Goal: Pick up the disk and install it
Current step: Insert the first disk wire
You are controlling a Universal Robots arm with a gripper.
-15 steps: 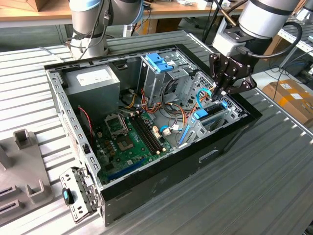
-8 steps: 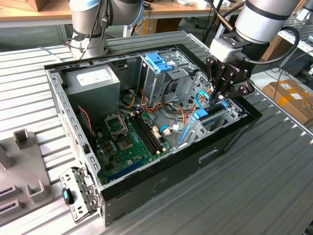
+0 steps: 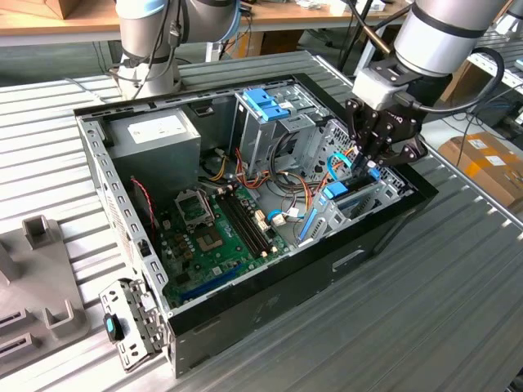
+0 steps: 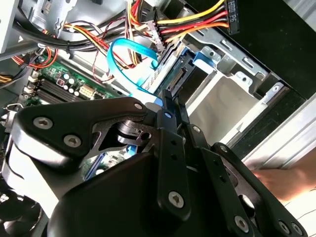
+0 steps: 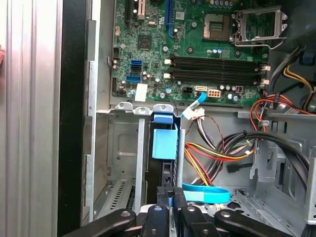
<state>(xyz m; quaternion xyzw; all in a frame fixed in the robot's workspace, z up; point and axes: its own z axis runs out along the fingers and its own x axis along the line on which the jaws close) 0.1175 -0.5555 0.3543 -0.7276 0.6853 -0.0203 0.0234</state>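
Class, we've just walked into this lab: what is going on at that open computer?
A robot arm's gripper is down inside the open computer case, at the corner by the drive bays. Its fingers appear closed on the end of the disk, which stands edge-on in a slot of the metal drive cage, next to the motherboard. How far the disk is seated cannot be told.
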